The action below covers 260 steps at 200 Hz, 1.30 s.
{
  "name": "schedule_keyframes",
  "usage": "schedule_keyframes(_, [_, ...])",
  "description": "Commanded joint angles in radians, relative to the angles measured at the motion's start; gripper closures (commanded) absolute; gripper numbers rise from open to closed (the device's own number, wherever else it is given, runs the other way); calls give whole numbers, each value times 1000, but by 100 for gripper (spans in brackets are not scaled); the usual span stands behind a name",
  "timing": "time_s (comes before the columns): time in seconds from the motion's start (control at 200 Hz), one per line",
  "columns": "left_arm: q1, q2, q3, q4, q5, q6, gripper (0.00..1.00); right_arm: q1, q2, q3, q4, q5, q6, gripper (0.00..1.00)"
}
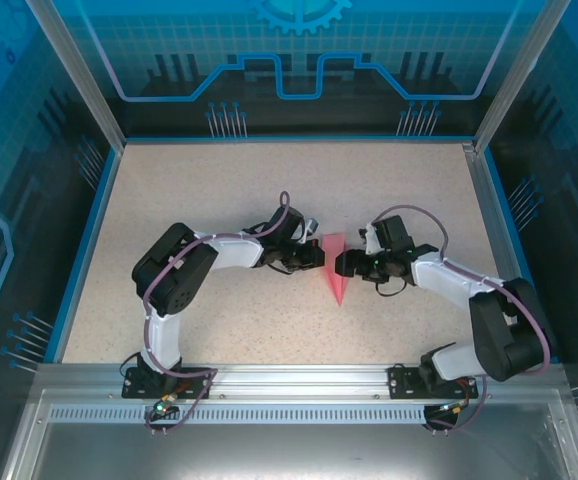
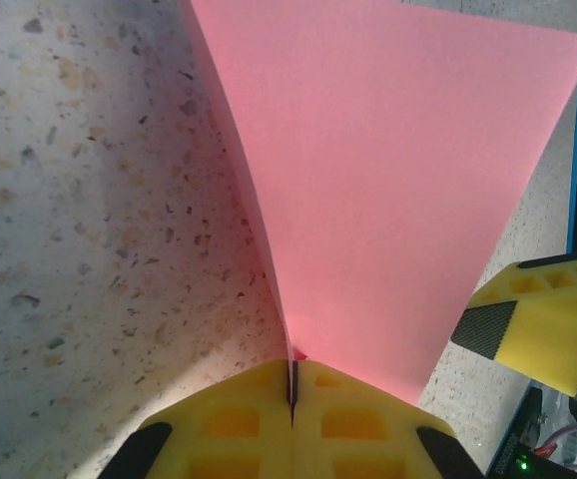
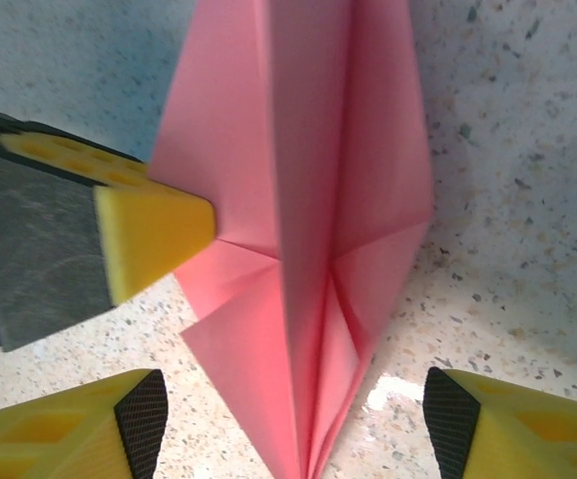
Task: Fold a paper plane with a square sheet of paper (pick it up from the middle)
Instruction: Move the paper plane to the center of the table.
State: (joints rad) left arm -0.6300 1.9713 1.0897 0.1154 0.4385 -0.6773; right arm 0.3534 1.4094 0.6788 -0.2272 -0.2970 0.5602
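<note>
Both arms fold in from their bases at the near edge, elbows pushed out to the sides and forearms angled inward, so the two grippers face each other mid-table. Between them lies the paper plane point(image 1: 335, 270), a narrow pink dart on the speckled table point(image 1: 219, 180), its sharp tip pointing toward the near edge. The left gripper point(image 1: 314, 256) reaches in low from the left, its yellow jaws pressed together on the plane's edge, and that side of the paper curls up off the surface. The right gripper point(image 1: 347, 266) sits just beside the plane's other side. Its jaws are spread wide, and the folded paper lies in the gap, touching neither finger.
</note>
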Motion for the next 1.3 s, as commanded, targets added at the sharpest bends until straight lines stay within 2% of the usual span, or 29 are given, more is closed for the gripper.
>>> schedule_keyframes(0.0, [10,-8,-5,-24,-25,26,100,20,26,45,-20,-27,-33,30])
schedule_keyframes(0.25, [11,-8,-7,-30,-30,25,100,59,58,77,-25,-11,-40,41])
schedule_keyframes(0.58, [11,-8,-6,-33,-30,21,100,85,100,98,-41,-7,-43,42])
schedule_keyframes(0.74, [11,-8,-3,-35,-30,20,100,109,115,109,-50,-10,-51,46])
schedule_keyframes(1.07, [10,-10,-2,-42,-31,21,100,171,167,152,-102,120,-50,48])
schedule_keyframes(1.295, [10,-17,-2,-49,-32,21,100,179,190,172,-112,164,-39,60])
